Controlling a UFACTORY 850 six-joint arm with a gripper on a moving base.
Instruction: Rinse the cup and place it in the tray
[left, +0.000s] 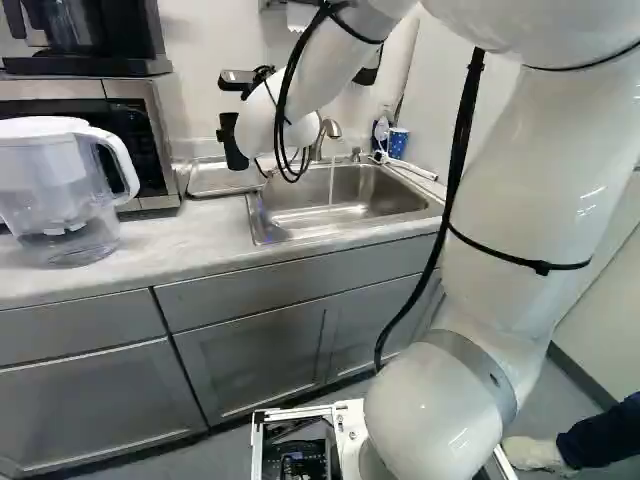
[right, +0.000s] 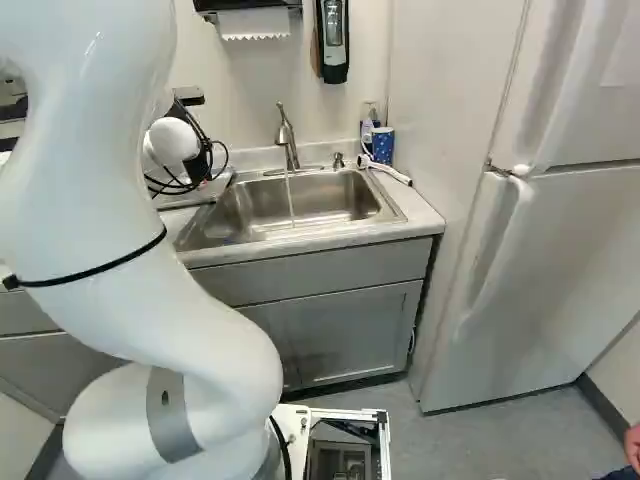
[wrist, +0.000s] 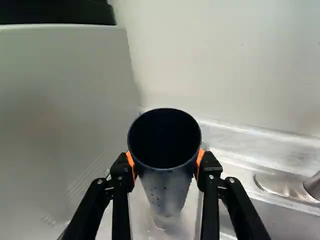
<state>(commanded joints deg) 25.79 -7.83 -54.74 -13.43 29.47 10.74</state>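
Observation:
Left of the sink in the left base view, the black gripper (left: 232, 142) hangs above the tray (left: 222, 179) on the counter. In the wrist view my gripper (wrist: 165, 167) is shut on the dark cup (wrist: 167, 192), its orange pads touching the cup from two sides. The cup's round mouth faces the camera, and drops or specks show on its side. Part of the tray (wrist: 150, 227) shows below and beyond the cup; whether they touch I cannot tell. My arm hides the gripper in the right base view.
Water runs from the faucet (right: 286, 140) into the steel sink (right: 235, 220). A microwave (left: 150, 150) and a water pitcher (left: 60, 190) stand on the counter left of the tray. Beyond the sink's right end is a blue cup (right: 382, 145); a fridge (right: 560, 250) stands farther right.

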